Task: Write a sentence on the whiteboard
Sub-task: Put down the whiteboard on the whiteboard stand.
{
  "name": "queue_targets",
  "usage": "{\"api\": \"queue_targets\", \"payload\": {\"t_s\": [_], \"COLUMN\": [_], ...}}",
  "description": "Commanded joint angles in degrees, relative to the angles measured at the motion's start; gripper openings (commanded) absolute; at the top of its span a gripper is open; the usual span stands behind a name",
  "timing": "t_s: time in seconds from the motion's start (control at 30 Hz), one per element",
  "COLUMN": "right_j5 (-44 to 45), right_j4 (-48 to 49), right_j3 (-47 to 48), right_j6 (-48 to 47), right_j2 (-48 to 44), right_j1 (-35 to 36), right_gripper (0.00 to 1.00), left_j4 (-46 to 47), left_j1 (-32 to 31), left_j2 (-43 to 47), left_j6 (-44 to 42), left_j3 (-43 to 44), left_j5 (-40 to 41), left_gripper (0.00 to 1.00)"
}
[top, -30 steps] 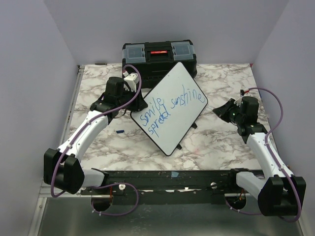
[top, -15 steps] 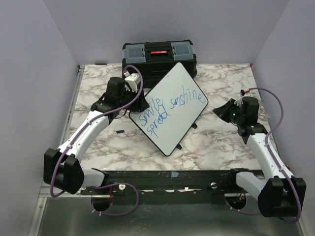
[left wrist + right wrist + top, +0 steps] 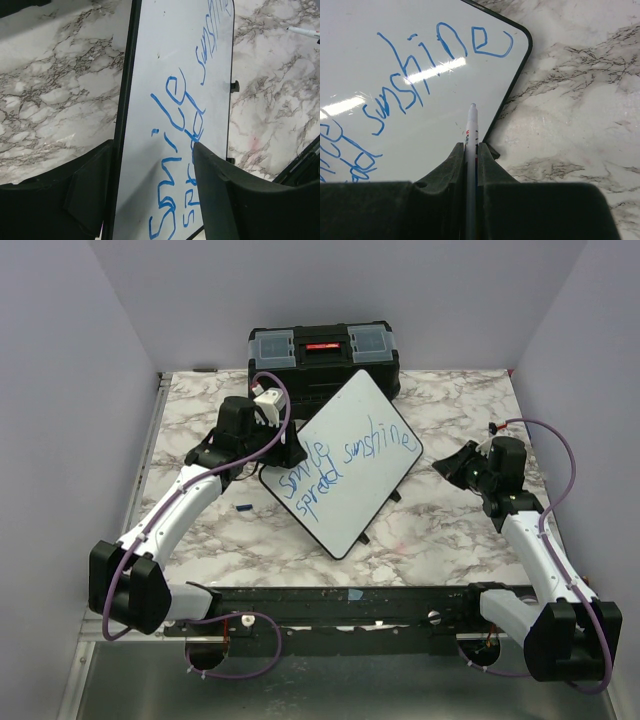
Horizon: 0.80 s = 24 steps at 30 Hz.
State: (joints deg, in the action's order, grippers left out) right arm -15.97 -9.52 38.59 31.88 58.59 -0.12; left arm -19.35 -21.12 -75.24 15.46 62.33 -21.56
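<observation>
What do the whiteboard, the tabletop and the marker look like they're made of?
The whiteboard: glossy white coated surface, glare streaks on it; black rim, probably plastic. The tabletop: marble look, grey veins on white, possibly printed laminate. The marker, clamped in the right tool: smooth white barrel, likely plastic.

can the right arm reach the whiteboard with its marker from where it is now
Probably yes: the right gripper, shut on the marker, sits just off the whiteboard's right corner, tip pointing at it, with only bare table between.
</observation>
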Motion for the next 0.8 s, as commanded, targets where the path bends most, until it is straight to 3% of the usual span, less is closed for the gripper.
{"api": "queue_targets", "payload": {"t_s": [0.0,0.6,0.77], "right_j5": [-0.88,-1.43,-1.73], "right_j4": [0.50,0.73,0.73], "right_j3": [-0.31,0.57,1.42], "right_j6": [-0.76,-0.36,-0.14], "right_j2": [-0.37,0.47,0.82], "right_j1": [-0.32,-0.32,-0.32], "right_gripper": [0.01,0.01,0.01], "left_j4": [2.32,2.35,1.82], "left_j1": [-0.44,-0.50,-0.45], "left_j2": [-0.76,-2.32,-2.81], "left_j6": [0.80,1.41,1.93], "left_j3": [2.26,7.10,8.90], "left_j5": [0.88,2.60,4.10], "left_gripper": [0.64,0.70,0.79]}}
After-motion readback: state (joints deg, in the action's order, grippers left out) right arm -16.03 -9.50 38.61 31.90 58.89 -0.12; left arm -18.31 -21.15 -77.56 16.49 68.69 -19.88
